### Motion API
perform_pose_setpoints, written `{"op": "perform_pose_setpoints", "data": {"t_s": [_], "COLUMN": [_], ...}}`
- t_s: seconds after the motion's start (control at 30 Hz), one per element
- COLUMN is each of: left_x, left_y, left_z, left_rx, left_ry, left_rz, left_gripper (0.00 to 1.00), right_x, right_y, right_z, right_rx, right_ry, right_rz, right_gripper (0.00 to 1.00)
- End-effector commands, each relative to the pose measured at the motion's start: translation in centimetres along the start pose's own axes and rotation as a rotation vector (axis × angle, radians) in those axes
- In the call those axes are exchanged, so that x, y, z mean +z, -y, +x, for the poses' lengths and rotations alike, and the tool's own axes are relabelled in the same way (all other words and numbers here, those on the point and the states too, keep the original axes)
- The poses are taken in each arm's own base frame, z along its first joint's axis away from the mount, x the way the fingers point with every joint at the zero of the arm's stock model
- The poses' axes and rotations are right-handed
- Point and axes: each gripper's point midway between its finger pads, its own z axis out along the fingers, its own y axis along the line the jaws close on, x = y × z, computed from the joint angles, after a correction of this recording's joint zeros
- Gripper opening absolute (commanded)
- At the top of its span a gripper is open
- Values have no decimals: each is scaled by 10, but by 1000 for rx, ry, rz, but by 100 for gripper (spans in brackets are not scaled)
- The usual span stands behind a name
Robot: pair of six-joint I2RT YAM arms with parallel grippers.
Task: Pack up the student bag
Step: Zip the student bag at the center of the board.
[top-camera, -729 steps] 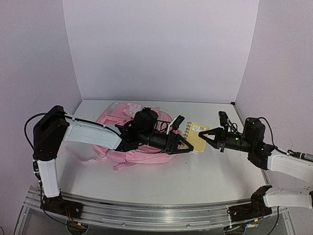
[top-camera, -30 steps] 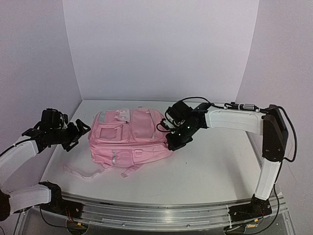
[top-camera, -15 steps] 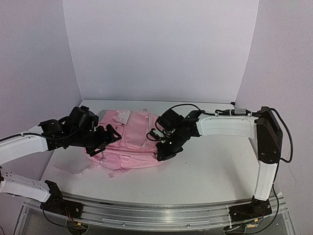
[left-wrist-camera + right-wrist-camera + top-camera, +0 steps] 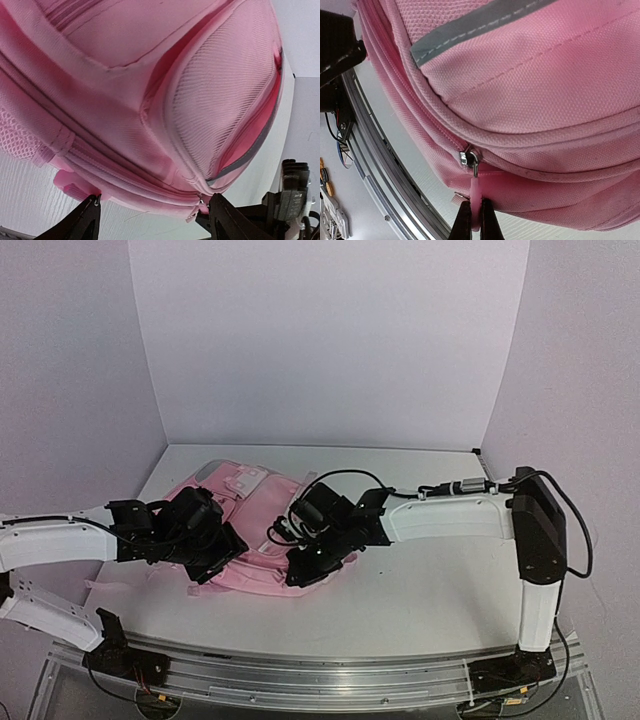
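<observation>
The bag [image 4: 262, 510] is lying on the table [image 4: 430, 580] between both arms, with only zipping seemingly remaining: the right gripper [image 4: 472, 220] is pinching the zip pull [image 4: 475, 192] tight, while the left gripper [image 4: 156, 217] is standing open around the bag's edge.

The bag [image 4: 262, 502] is matt pink woven cloth with a fine, even grain and stitched seams. Its side panel [image 4: 220, 100] is open pink mesh, rougher than the rest. A grey strip [image 4: 470, 30] sewn across it looks smoother, with a slight sheen. The zip slider [image 4: 469, 158] is bright, shiny metal; the pull tab [image 4: 476, 192] is smooth pink plastic or rubber. The left gripper [image 4: 155, 210] and right gripper [image 4: 475, 226] have matt black fingers. The arm shells [image 4: 450, 520] are smooth white plastic. The table [image 4: 430, 590] is matt white, faintly grained. The rail [image 4: 330, 680] is brushed metal.
</observation>
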Motion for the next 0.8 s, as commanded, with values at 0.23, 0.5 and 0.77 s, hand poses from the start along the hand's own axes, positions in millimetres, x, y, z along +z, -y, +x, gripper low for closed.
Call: {"op": "perform_pose_setpoints", "data": {"t_s": [0.23, 0.5, 0.77], "left_x": [25, 37, 22], "left_y": [-19, -18, -27], "left_z": [2, 2, -6], "left_rx": [-146, -193, -220], "left_ry": [51, 63, 106], "left_rz": [-96, -119, -125], "left_gripper": [68, 22, 0], "right_x": [-50, -48, -44], "right_y": [-33, -52, 9], "right_z": [-43, -36, -11], "right_rx": [-86, -171, -140], "right_ry": [208, 199, 130], "right_rz": [-19, -38, 244], "right_gripper": [0, 0, 0]}}
